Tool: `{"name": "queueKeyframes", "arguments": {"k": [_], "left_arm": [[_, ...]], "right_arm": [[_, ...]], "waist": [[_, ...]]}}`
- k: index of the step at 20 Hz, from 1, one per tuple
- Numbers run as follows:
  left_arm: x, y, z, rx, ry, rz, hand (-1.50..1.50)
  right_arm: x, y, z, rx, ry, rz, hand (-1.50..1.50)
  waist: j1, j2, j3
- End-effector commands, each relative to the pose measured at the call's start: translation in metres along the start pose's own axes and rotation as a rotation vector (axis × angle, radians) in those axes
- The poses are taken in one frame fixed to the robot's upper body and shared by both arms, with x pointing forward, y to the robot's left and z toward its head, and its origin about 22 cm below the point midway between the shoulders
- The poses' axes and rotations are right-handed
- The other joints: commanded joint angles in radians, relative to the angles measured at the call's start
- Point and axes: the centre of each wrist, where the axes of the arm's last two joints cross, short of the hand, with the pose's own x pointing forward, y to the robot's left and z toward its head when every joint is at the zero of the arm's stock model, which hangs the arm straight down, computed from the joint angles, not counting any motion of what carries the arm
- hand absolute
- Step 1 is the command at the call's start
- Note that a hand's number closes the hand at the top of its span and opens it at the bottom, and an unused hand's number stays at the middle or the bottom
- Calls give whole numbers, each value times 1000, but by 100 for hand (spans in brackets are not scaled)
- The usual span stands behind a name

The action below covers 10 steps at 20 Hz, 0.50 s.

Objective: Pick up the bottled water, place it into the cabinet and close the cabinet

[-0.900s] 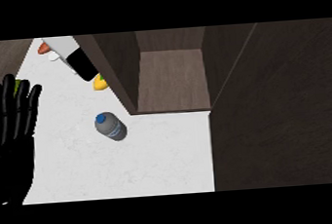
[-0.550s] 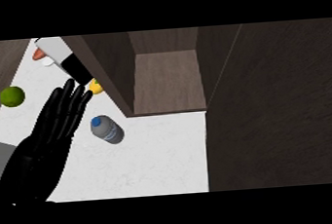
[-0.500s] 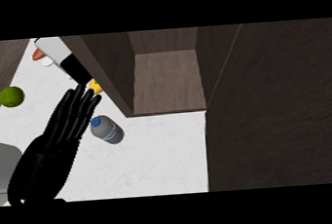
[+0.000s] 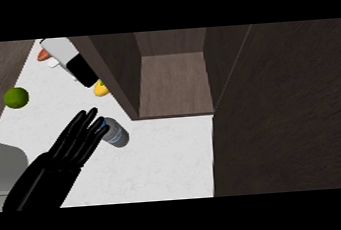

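While the left hand stretches forward with straight, spread fingers, its tips just reach the water bottle standing on the white counter; nothing is grasped yet; beyond, the cabinet stands open, so lifting, placing and closing all remain.

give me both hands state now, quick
Left hand: open, fingers straight, fingertips at the bottled water, holding nothing.
Right hand: not in view.

The robot hand is glossy black, with long slender segmented fingers.
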Motion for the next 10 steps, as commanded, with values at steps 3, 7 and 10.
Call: {"name": "queueKeyframes", "arguments": {"k": [3,7,10], "left_arm": [[1,27,15,-9,31,34,-150],[7,25,31,-6,38,10,-150],[5,42,32,-2,38,0,-150]], "right_arm": [[1,-11,27,17,27,-39,-150],[-5,-1,28,8,14,-40,-150],[3,-11,35,14,14,-13,-150]], "waist": [[4,-2,0],[7,-2,0],[5,-1,-1]]}}
